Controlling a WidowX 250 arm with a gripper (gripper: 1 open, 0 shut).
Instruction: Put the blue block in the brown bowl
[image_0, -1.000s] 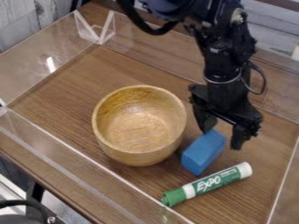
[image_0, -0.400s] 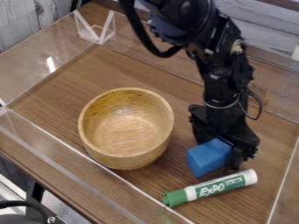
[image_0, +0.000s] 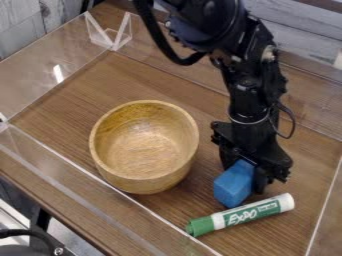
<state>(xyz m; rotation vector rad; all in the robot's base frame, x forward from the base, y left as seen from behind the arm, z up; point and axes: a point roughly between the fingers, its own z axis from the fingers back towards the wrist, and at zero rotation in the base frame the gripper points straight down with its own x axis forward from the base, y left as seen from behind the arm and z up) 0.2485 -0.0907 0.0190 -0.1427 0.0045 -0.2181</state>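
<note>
The blue block rests on the wooden table just right of the brown bowl, a round wooden bowl with nothing in it. My black gripper comes straight down over the block, and its fingers are pressed against the block's sides, so it is shut on it. The block still touches the table. Its upper end is hidden by the gripper.
A green-and-white Expo marker lies close in front of the block, near the front edge. Clear acrylic walls surround the table. A small folded clear stand sits at the back left.
The gripper has come down around the blue block and closed on it; the block now looks narrower and turned. The bowl sits further left than a second ago.
</note>
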